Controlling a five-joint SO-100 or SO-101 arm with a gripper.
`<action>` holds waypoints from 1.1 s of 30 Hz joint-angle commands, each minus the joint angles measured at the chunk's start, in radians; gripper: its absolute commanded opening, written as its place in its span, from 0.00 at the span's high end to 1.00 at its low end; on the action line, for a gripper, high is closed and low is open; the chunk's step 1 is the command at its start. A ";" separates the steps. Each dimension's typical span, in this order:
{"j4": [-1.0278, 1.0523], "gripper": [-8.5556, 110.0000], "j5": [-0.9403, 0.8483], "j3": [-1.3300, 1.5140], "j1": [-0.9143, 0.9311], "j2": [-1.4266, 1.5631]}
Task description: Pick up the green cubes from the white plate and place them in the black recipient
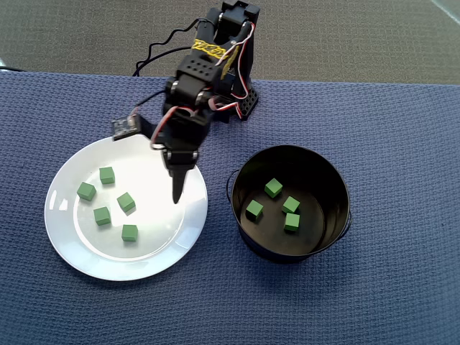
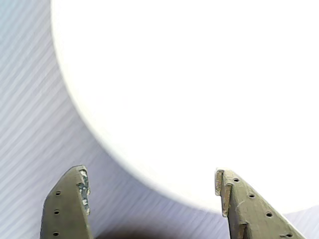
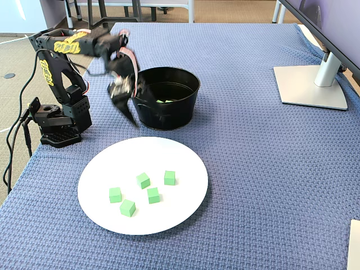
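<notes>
Several green cubes (image 1: 126, 202) lie on the left half of the white plate (image 1: 167, 237); they also show in the fixed view (image 3: 152, 194). Several more green cubes (image 1: 273, 188) lie inside the black recipient (image 1: 325, 176), which stands right of the plate. My gripper (image 1: 176, 192) hangs over the plate's right part, above its surface, open and empty. In the wrist view the gripper (image 2: 149, 174) has its jaws wide apart over the plate's rim (image 2: 199, 74) and the blue cloth, with no cube between them. In the fixed view the gripper (image 3: 131, 119) is blurred, just left of the black recipient (image 3: 169, 112).
The arm's base (image 3: 59, 121) and cables stand at the table's edge behind the plate (image 3: 180, 208). A monitor stand (image 3: 309, 84) sits at the far right of the blue cloth (image 3: 259, 185). A white object (image 3: 354, 244) shows at the bottom right corner.
</notes>
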 commanded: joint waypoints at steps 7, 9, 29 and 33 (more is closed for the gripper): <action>-0.230 0.71 -0.511 0.247 0.172 -0.005; -0.258 0.72 -0.615 0.293 0.202 -0.008; -0.408 0.73 -0.689 0.161 0.422 -0.229; -0.400 0.73 -0.555 0.100 0.434 -0.273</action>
